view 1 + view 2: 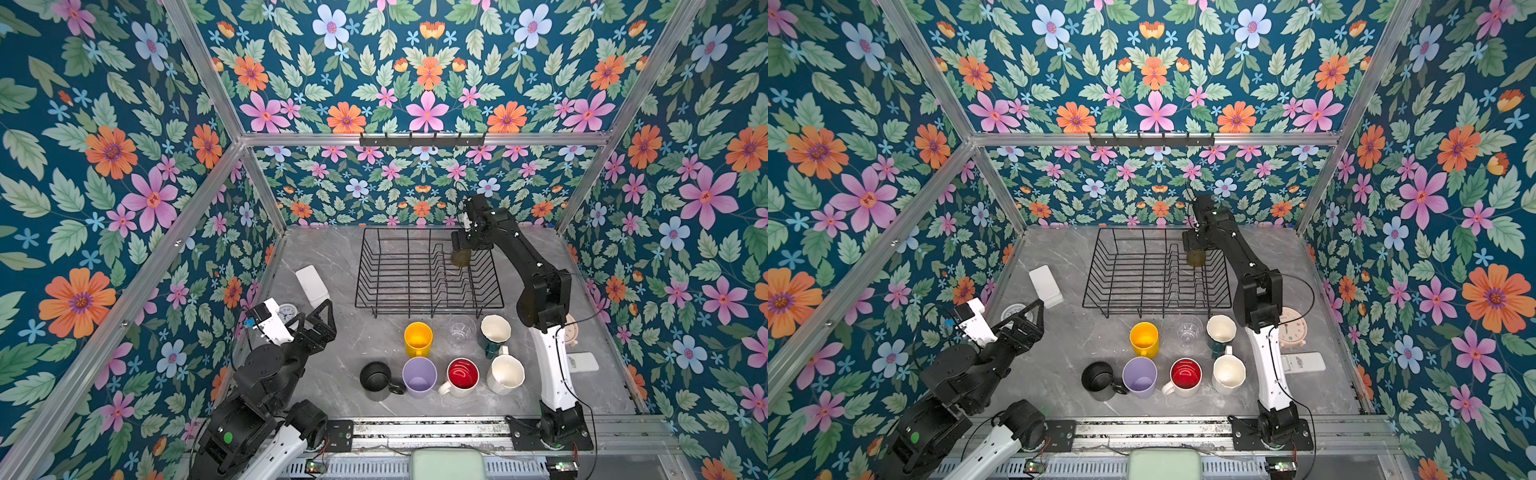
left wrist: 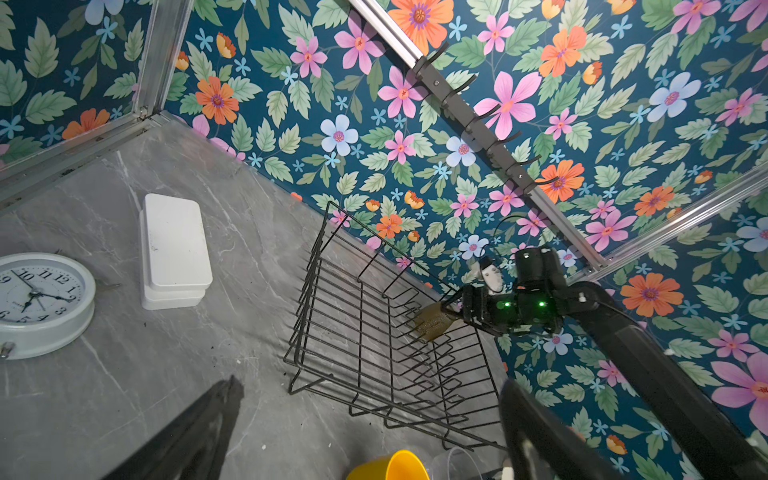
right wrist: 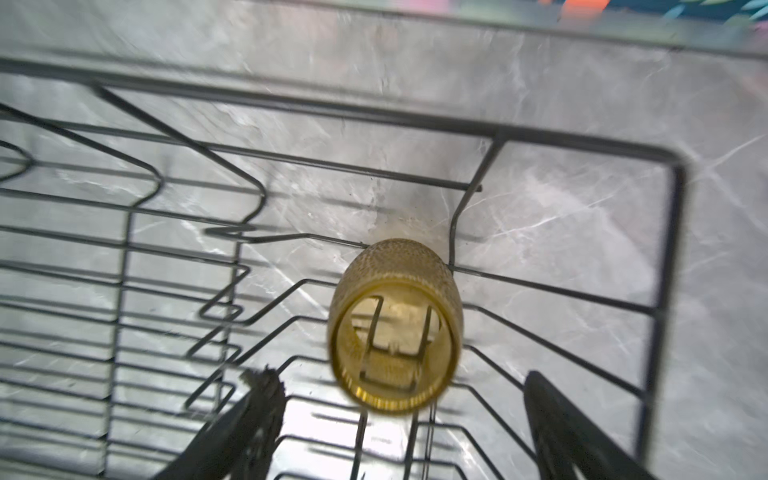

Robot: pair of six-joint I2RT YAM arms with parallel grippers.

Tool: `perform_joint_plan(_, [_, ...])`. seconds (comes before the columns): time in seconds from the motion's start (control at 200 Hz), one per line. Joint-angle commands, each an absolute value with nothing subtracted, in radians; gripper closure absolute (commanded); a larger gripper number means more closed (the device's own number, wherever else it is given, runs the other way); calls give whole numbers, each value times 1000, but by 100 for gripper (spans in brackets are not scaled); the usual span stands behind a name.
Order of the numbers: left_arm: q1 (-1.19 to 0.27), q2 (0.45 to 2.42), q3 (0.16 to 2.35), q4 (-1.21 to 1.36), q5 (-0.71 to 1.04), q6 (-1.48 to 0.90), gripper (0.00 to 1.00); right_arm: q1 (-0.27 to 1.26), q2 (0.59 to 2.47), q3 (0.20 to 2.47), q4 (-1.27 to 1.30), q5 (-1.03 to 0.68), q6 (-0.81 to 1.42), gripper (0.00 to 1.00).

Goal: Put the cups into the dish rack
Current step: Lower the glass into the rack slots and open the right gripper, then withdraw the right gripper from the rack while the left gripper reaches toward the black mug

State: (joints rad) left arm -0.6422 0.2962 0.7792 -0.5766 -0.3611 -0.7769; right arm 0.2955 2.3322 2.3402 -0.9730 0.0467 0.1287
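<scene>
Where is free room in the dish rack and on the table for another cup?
In the dish rack, the wide part left of the plate dividers is bare; the amber tumbler sits among them, far right. On the table, bare marble lies between the white box, the rack and the black mug. Before the rack, seven cups crowd in two rows.

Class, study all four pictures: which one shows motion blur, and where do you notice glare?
Right wrist view: the dish rack wires smear with motion blur, the amber tumbler looks crisper, and white glare washes out part of the table. Both top views: sharp, evenly lit. Left wrist view: sharp, except the close, soft left end effector.
</scene>
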Motion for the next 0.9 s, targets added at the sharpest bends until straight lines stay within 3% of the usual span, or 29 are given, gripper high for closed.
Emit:
perform_joint_plan(0.0, [-641,316,797,-637,-360,-798,1,295,2250,2284,-960,20,145,9])
perform_joint_plan(0.255, [-641,457,925,-940,-301,-845,5,305,1870,1834,-783,-21,192,8])
perform_joint_plan(0.435, [-641,557,943,-1035,-146,-818,11,310,1604,1548,-701,-44,240,7])
perform_joint_plan(0.9, [-642,632,833,-1042,140,-742,26,318,1264,1247,-734,-38,285,5])
